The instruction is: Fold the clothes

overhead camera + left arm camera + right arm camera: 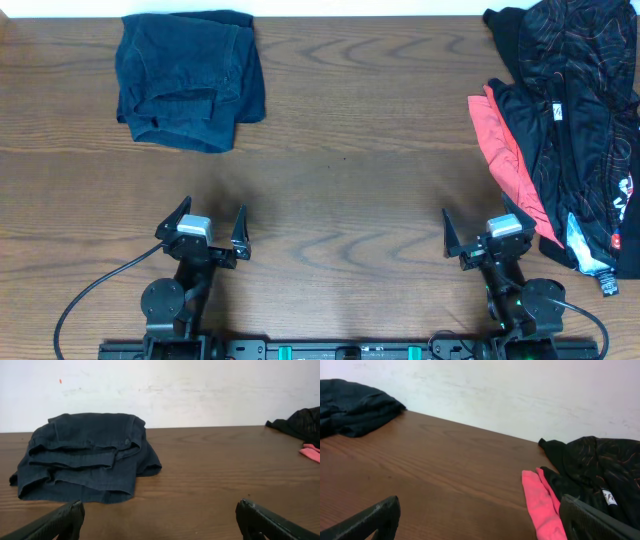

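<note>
A heap of clothes lies at the table's right edge. A black shiny sports shirt (570,110) with thin reddish lines and white logos lies on top of a red garment (505,160) whose edge sticks out on the left. Both show in the right wrist view, the black shirt (600,467) behind the red edge (540,505). A folded dark blue garment (188,78) lies at the back left, also in the left wrist view (82,455). My left gripper (208,228) is open and empty near the front left. My right gripper (487,238) is open and empty, just left of the heap.
The brown wooden table (350,150) stretches between the blue garment and the heap. A white wall (175,390) stands behind the table's far edge. Cables run from both arm bases at the front edge.
</note>
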Robot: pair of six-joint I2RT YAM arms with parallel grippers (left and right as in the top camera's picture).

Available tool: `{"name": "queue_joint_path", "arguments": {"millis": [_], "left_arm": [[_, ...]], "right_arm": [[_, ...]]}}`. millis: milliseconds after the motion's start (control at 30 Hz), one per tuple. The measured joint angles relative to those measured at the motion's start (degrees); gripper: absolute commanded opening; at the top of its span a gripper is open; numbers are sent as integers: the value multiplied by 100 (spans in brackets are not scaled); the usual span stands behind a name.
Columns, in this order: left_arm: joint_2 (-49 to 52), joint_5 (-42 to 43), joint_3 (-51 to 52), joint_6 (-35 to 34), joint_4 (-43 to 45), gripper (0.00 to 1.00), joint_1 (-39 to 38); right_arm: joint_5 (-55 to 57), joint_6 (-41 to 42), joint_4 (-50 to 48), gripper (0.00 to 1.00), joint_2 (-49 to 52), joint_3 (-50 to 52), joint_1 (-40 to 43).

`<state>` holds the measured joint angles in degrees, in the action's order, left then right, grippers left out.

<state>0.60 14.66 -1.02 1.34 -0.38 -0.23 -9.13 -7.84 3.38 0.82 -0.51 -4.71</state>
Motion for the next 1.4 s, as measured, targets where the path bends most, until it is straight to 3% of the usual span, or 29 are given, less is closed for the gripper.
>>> {"name": "queue_joint_path", "arguments": {"millis": [1133, 1400], "left_arm": [[0, -46, 0, -2, 0, 98, 0], [4, -26, -63, -960, -66, 98, 0]], "right_arm": [[304, -280, -61, 99, 2, 2, 0], [216, -74, -1047, 99, 2, -9, 0]]}}
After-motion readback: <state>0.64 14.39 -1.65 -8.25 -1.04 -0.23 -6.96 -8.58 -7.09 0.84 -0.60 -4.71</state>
